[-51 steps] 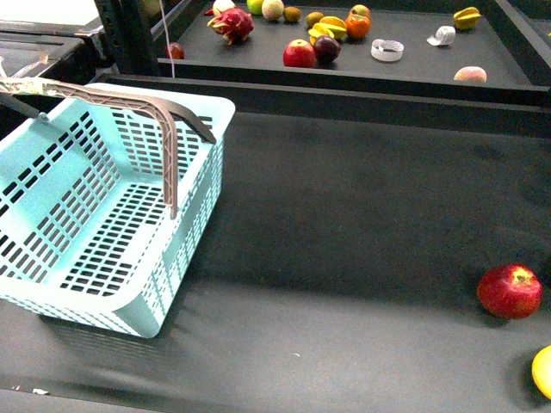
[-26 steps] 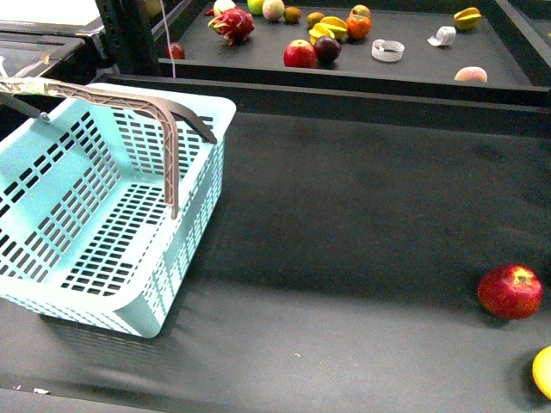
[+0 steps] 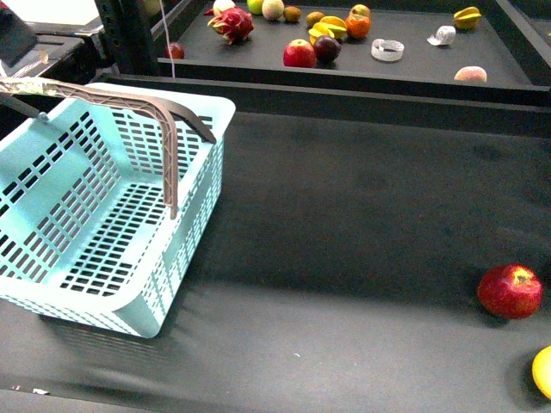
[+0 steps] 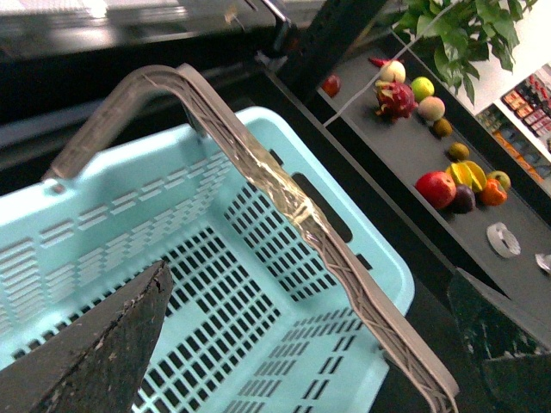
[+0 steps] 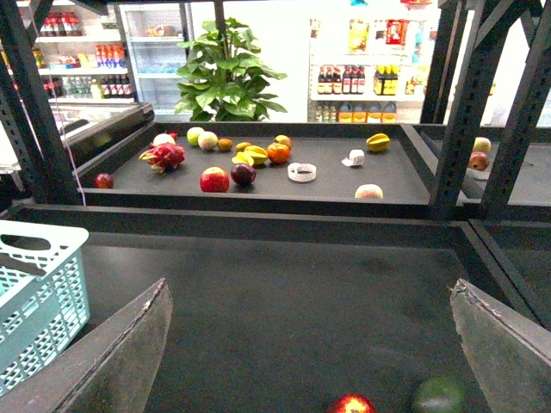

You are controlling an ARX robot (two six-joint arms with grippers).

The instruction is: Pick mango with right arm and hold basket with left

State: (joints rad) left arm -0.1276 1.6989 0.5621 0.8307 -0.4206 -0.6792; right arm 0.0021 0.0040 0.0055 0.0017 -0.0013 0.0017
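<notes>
Fingers [image 4: 95, 353] of the left gripper [image 4: 310, 268] gape either side of the swing handle [image 4: 293, 206] of the turquoise basket [image 4: 103, 215], not pinching it. Fingers [image 5: 120, 353] of the right gripper [image 5: 310, 284] also gape, empty. The mango [image 3: 542, 372], smooth and probably slippery and bruisable, lies below them beside a red apple [image 3: 510, 291]; grip its narrow middle.

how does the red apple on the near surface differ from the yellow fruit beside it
The red apple is deep red; the mango is yellow. The apple shows whole and round; the mango is cut off by the front view's edge, so its shape is unclear. The mango lies nearer the robot than the apple. Both rest on the dark surface at the robot's right, outside the basket.
</notes>
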